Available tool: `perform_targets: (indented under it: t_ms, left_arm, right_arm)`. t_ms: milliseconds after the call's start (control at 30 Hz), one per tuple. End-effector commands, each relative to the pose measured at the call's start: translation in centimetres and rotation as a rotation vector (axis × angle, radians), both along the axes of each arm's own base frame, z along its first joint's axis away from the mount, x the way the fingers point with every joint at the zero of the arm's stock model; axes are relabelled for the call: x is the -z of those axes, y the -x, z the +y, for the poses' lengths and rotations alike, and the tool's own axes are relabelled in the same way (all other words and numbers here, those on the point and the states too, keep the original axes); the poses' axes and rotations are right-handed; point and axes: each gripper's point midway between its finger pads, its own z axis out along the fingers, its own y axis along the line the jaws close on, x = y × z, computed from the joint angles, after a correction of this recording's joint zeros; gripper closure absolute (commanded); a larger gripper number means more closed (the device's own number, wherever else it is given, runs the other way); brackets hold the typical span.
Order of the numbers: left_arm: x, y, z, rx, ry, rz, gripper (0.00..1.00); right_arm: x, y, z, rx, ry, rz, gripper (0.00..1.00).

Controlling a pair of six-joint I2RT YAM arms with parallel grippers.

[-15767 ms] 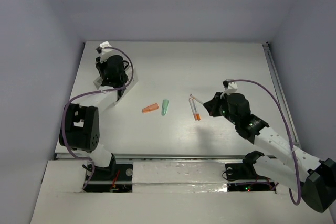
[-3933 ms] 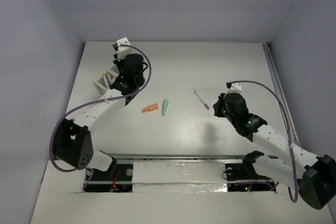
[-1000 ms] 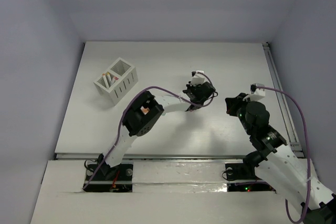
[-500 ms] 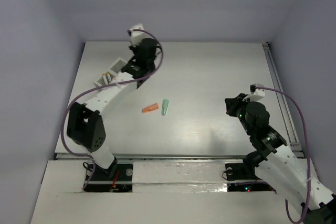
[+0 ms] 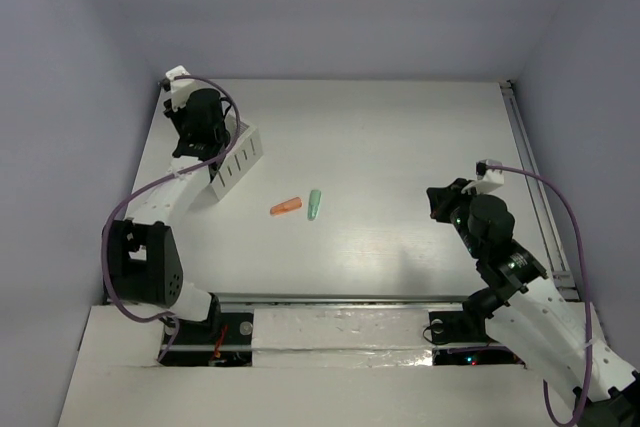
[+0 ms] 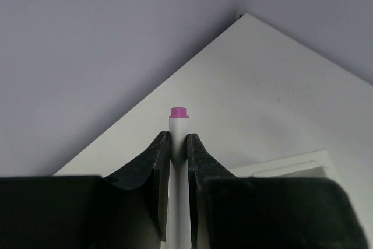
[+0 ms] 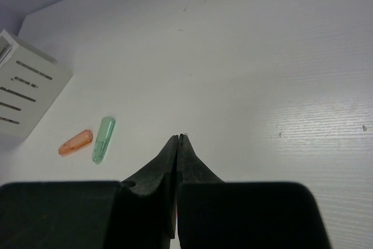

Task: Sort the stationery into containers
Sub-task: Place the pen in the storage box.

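My left gripper hangs over the left part of the white two-compartment box. In the left wrist view the gripper is shut on a thin white pen with a magenta cap, held upright, and the box rim shows at the lower right. The box's inside is hidden by the arm. An orange stub and a mint-green stub lie side by side mid-table. My right gripper is shut and empty, far right of them. In the right wrist view it is above bare table.
The stubs and the slotted box wall show at the left of the right wrist view. A metal rail runs along the table's right edge. Grey walls enclose the table on the left, back and right.
My left gripper has moved left with the magenta-capped pen, from the box's back right corner to above its left part. The right arm has risen and moved sideways; the stubs have not moved.
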Motion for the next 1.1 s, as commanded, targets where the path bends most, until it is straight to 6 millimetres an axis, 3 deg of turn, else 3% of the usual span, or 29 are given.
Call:
perform_targets:
  t_ms: [0, 800, 1067]
  left_arm:
    - [-1.4, 0.8, 1.5, -0.071, -0.061, -0.047, 1.00]
    - [2.8, -0.8, 2.4, -0.151, -0.146, 0.030, 1.00]
    - [3.7, -0.7, 1.4, -0.143, -0.175, 0.050, 1.00]
  right_arm:
    - [-0.8, -0.3, 0.1, -0.006, -0.009, -0.038, 1.00]
    - [0.2, -0.9, 1.0, -0.029, -0.015, -0.012, 1.00]
    - [0.4, -1.0, 1.2, -0.039, -0.019, -0.009, 1.00]
